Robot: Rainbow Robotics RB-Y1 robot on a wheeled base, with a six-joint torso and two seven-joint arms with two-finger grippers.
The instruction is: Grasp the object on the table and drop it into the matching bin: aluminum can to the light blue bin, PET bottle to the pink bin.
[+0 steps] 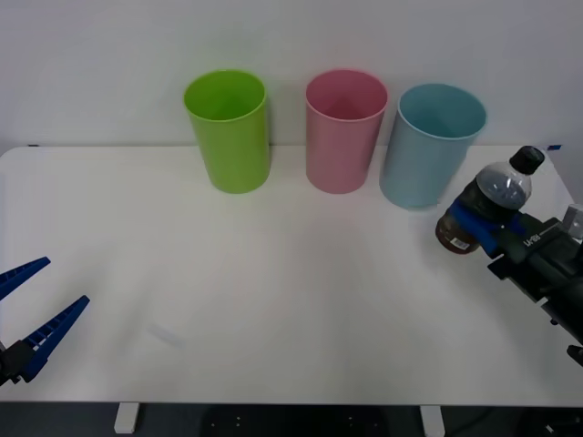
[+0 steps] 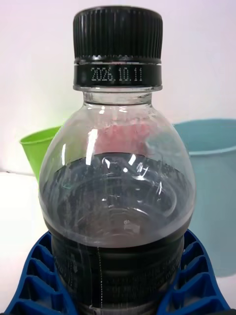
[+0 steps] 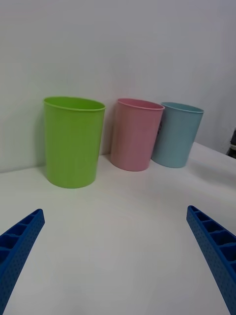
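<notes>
Bottle (image 1: 485, 209) sits clamped between our right fingers (image 2: 199, 283) beside the blue bin (image 1: 428, 150); our left fingers (image 3: 214, 246) are spread.

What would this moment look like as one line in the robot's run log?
right tool: shut on small dark plastic bottle, beside light blue plastic bin | target: pink plastic bin | left tool: open, idle near white table's left edge

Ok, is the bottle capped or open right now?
Capped. The black screw cap sits fully down on the bottle, which the right claw grips near the blue bin.
</notes>
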